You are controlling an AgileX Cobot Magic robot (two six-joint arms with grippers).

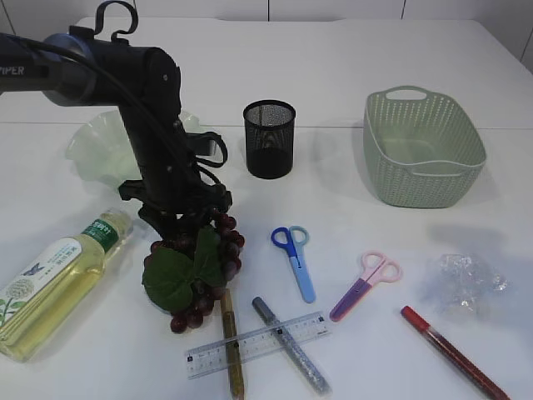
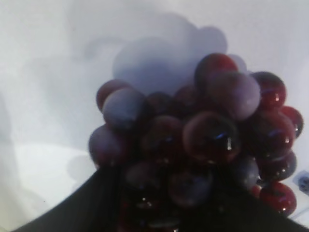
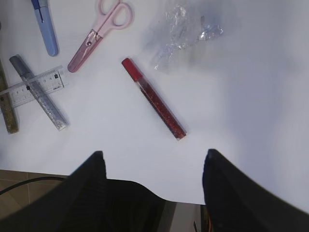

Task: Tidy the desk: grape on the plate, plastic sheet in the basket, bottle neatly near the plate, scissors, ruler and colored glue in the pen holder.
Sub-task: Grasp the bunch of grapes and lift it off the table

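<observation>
The dark red grape [image 1: 208, 262] bunch with a green leaf lies at the front left. My left gripper [image 1: 188, 223] is down on its upper end, closing on it. Berries [image 2: 207, 130] fill the left wrist view. A bottle [image 1: 58, 279] of yellow liquid lies left of the bunch, and the pale green plate [image 1: 93, 146] sits behind the arm. Blue scissors [image 1: 296, 260], pink scissors [image 1: 365, 285], a clear ruler [image 1: 258, 343], gold glue [image 1: 231, 342], silver glue [image 1: 291, 346], red glue [image 3: 153, 98] and the crumpled plastic sheet [image 3: 181, 29] lie loose. My right gripper [image 3: 153, 159] hangs open over the front edge.
The black mesh pen holder [image 1: 269, 139] stands at the back centre. A green basket [image 1: 422, 148] sits at the back right. The ruler lies under the gold and silver glue pens. The table's front edge [image 3: 145, 186] runs just below the right gripper.
</observation>
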